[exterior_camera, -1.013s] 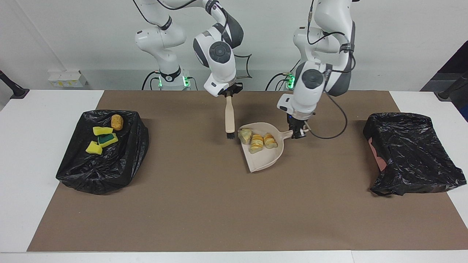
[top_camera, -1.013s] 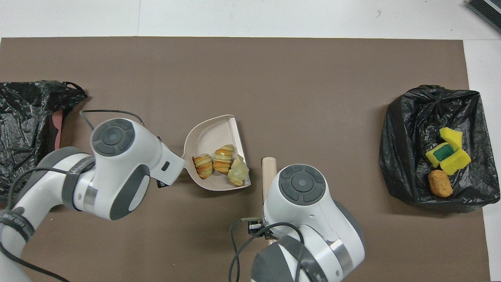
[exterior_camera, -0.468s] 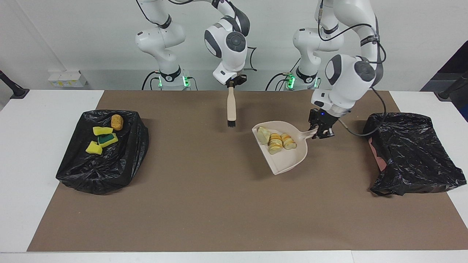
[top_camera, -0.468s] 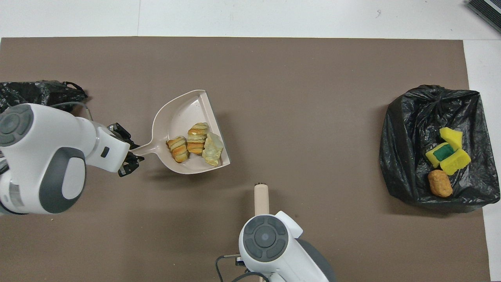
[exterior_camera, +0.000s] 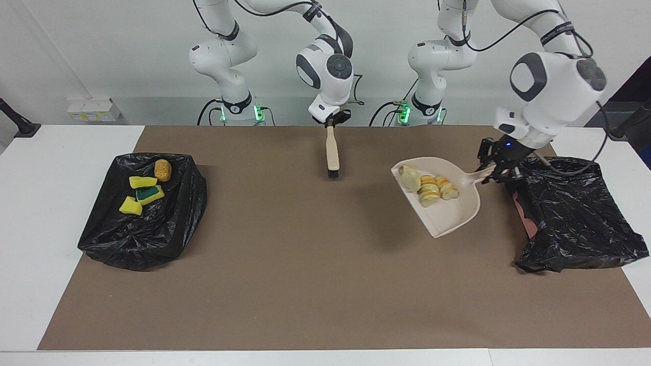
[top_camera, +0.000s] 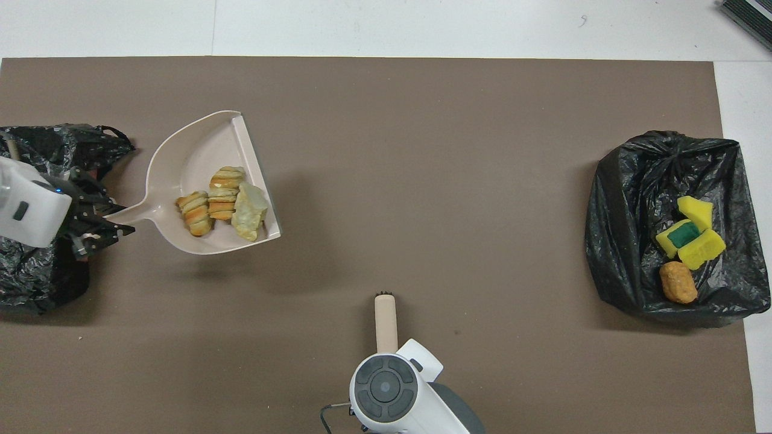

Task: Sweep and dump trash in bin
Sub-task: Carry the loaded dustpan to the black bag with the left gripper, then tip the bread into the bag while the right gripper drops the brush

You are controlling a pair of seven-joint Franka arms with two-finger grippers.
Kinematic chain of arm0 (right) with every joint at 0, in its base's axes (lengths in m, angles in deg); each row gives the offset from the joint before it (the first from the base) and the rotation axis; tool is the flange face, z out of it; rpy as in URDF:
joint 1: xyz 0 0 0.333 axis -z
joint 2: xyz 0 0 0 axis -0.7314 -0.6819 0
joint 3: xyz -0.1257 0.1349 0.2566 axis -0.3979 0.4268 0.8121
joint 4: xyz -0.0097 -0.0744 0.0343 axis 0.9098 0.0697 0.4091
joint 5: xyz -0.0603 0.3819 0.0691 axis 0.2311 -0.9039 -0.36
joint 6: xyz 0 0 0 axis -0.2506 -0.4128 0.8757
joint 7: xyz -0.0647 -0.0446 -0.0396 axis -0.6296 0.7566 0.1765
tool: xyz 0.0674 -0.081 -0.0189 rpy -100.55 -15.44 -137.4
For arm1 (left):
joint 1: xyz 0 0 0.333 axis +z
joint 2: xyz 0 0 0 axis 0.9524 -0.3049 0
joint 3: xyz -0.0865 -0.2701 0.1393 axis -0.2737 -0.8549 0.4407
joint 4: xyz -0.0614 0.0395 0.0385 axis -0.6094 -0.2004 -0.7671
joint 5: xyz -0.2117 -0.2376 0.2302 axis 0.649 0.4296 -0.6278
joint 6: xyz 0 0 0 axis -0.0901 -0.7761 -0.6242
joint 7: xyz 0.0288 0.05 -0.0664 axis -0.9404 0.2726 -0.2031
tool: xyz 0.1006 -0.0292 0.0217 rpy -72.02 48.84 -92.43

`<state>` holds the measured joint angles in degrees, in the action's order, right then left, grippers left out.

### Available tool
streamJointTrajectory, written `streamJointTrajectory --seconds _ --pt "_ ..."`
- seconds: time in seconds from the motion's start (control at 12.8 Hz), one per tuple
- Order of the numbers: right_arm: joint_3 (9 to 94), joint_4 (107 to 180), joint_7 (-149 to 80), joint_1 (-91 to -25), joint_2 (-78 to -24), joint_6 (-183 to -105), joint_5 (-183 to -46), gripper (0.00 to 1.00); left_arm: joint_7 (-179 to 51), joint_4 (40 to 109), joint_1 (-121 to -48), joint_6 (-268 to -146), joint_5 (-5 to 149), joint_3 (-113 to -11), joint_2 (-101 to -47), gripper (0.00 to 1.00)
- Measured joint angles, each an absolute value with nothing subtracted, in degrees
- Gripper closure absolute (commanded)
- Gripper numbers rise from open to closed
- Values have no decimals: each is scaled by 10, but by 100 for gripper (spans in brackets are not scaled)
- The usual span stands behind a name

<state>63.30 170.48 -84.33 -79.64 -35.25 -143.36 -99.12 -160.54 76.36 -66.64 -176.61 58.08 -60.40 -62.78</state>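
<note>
My left gripper (exterior_camera: 496, 170) is shut on the handle of the beige dustpan (exterior_camera: 450, 213) and holds it raised above the mat, beside the black-bagged bin (exterior_camera: 574, 218) at the left arm's end. Three pale bread-like chunks (exterior_camera: 431, 187) lie in the pan; they also show in the overhead view (top_camera: 220, 202). My right gripper (exterior_camera: 333, 121) is shut on the beige brush (exterior_camera: 332, 152), bristles down, over the mat's edge nearest the robots. Yellow and green sponge pieces (exterior_camera: 142, 194) and a brown lump (exterior_camera: 163, 169) lie in the other bagged bin (exterior_camera: 127, 244).
The brown mat (exterior_camera: 305, 264) covers the table between the two bins. The bin at the left arm's end (top_camera: 36, 283) shows a reddish wall under its bag. The bin at the right arm's end (top_camera: 621, 253) sits by the mat's edge.
My left gripper has carried the dustpan with the chunks up and toward the bin at the left arm's end. My right gripper has drawn the brush back toward the robots.
</note>
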Motion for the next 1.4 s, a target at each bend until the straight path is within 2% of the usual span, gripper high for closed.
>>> streamJointTrajectory --seconds 0.08,0.16,0.23,0.31,0.39,0.78,1.17,1.4 --pt "633 1707 -843 -796 -356 -1441 -991 93 -1637 761 -641 -1762 581 -603 -629 100" --pt "633 1709 -843 -796 -359 -1445 -991 81 -1667 756 -617 -1757 581 -603 -630 100" --pt "633 1711 -843 -796 -363 -1450 -991 61 -1695 753 -595 -1754 581 -603 -631 100" --pt "633 1711 -842 -796 -366 -1453 -991 36 -1726 749 -573 -1749 580 -602 -631 100" --pt "633 1711 -840 -796 -368 -1455 -991 0 -1759 746 -547 -1743 577 -602 -631 100" --pt "628 1692 -818 -790 -369 -1467 -978 0 -1840 710 -459 -1733 488 -601 -641 100" --pt "624 1614 -813 -689 -365 -1469 -905 0 -1872 595 -431 -1713 360 -601 -706 100" --pt "622 1571 -801 -624 -361 -1467 -852 0 -1877 553 -430 -1714 306 -602 -737 100"
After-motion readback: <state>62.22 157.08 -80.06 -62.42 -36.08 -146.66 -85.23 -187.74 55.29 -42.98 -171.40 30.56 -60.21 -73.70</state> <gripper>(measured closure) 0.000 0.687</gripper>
